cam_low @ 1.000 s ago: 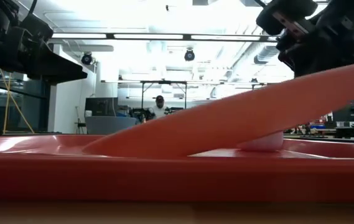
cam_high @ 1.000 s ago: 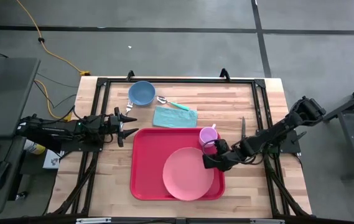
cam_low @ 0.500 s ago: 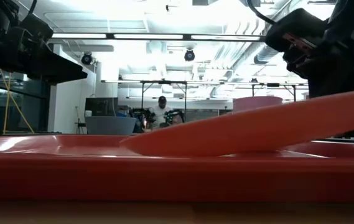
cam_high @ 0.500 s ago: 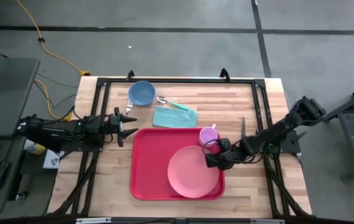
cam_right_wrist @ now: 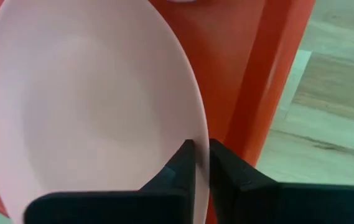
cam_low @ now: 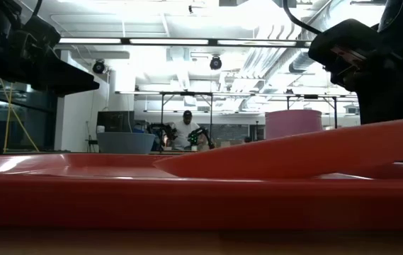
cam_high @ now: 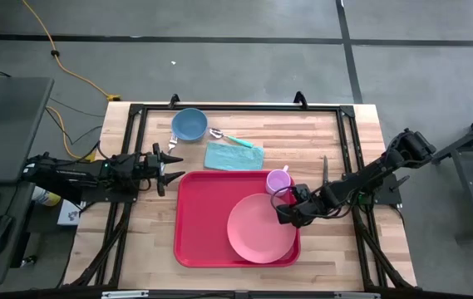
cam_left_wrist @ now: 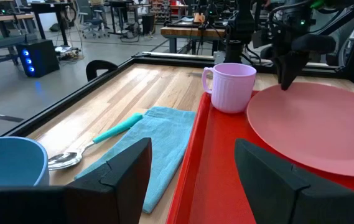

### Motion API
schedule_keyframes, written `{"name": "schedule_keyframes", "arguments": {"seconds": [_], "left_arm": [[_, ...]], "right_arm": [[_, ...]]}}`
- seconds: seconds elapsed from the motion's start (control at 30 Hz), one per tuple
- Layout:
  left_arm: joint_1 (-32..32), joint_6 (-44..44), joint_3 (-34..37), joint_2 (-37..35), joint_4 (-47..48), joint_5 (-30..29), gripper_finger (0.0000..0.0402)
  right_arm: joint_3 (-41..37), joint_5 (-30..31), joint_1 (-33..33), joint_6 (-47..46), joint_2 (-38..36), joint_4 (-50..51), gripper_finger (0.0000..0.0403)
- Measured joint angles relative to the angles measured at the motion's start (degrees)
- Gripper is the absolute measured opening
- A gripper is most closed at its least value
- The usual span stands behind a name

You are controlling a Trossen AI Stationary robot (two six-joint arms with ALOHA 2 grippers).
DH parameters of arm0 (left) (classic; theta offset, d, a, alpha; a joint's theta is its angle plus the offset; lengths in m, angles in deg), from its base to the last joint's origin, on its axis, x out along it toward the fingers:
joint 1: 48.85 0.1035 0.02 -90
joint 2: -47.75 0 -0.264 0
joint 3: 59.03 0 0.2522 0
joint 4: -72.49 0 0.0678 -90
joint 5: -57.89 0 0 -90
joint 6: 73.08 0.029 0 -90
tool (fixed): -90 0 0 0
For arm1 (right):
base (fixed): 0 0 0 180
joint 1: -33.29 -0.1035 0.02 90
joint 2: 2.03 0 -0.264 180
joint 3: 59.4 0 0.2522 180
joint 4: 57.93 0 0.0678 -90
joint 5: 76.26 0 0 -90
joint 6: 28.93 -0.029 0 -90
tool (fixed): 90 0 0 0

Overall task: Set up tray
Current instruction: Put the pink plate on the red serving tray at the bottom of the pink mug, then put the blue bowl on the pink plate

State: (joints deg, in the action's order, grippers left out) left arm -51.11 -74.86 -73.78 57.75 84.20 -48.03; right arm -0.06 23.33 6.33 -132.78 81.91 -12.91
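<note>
High view: red tray (cam_high: 199,224) at table centre, right gripper (cam_high: 286,215) pinching the pink plate (cam_high: 259,228) rim over it; low view: plate tilted; left wrist view: left gripper (cam_left_wrist: 192,174) spread, beside tray.

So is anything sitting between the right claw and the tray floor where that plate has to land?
Nothing visible. The right claw pinches the pink plate's rim, tilted low over the tray; the cup stands beside it.

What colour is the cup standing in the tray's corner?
The cup is pale lilac with fine vertical ribs; the left wrist view shows it best.
</note>
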Motion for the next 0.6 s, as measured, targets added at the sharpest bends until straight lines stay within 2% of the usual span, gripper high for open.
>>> {"name": "schedule_keyframes", "arguments": {"seconds": [0.23, 0.43, 0.6], "left_arm": [[0.0, 0.0, 0.0, -0.01, 0.0, 0.0, 0.0262], [0.02, 0.0, -0.02, -0.02, 0.0, 0.0, 0.0262], [0.01, 0.0, 0.0, -0.01, 0.0, 0.0, 0.0262]], "right_arm": [[-0.02, 2.11, 0.0, 2.59, 0.0, -2.42, 0.0088], [-0.01, 1.03, -0.02, 2.72, 0.0, -2.49, 0.0148], [-0.01, -1.29, -0.02, 2.75, -0.17, -2.51, 0.0181]]}}
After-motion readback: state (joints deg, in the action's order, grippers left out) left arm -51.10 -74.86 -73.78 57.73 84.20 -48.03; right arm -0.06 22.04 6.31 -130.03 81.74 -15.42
